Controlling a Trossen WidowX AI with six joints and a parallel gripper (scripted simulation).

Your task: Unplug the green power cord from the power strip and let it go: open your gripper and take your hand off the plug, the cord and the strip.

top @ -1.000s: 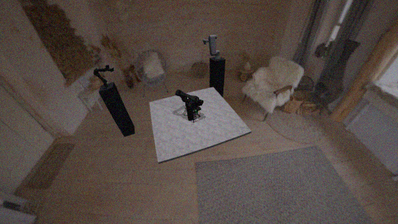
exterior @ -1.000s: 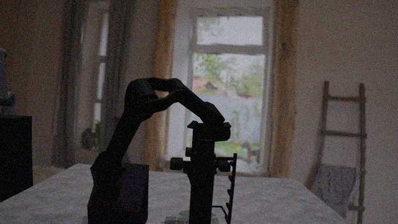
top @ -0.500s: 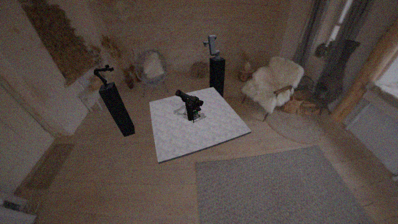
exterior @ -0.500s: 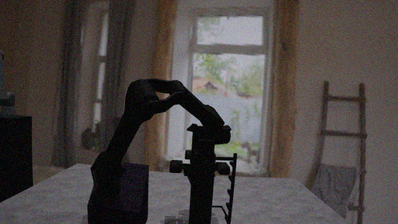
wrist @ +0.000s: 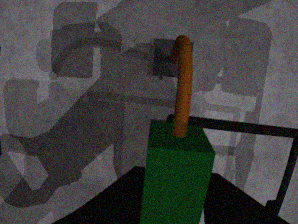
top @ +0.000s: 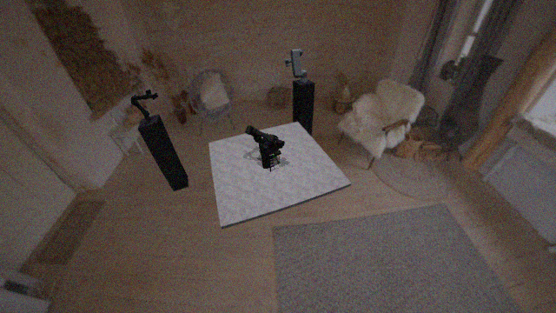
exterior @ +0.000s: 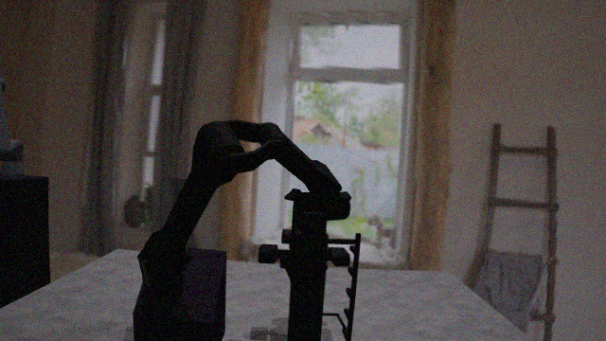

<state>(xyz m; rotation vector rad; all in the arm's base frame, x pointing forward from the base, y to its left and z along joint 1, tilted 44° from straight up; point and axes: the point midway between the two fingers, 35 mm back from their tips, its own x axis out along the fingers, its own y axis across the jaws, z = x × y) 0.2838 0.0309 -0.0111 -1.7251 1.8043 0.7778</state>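
Wrist view looks down past the dark fingers at a green plug (wrist: 174, 185) sitting between them, its body upright and filling the gap, so the fingers are pinching the plug. An orange cord (wrist: 182, 86) rises out of the far end of the plug and runs away from the fingers toward the pale table (wrist: 40, 3). Beyond the fingertips lie grey shadows of the arm on the table top and, on the right, a thin black frame; the power strip cannot be made out in this view. In the exterior view the gripper (exterior: 307, 327) points straight down, close to the table, with small pale shapes at its base that may be the strip, too dim to tell. From the top view the arm (top: 266, 145) stands bent over near the middle of the table.

By my judgement the grip on the plug is made, but whether the plug has left its socket cannot be told. Left to do: pull it free if needed, spread the fingers, and back off from plug, cord and strip.
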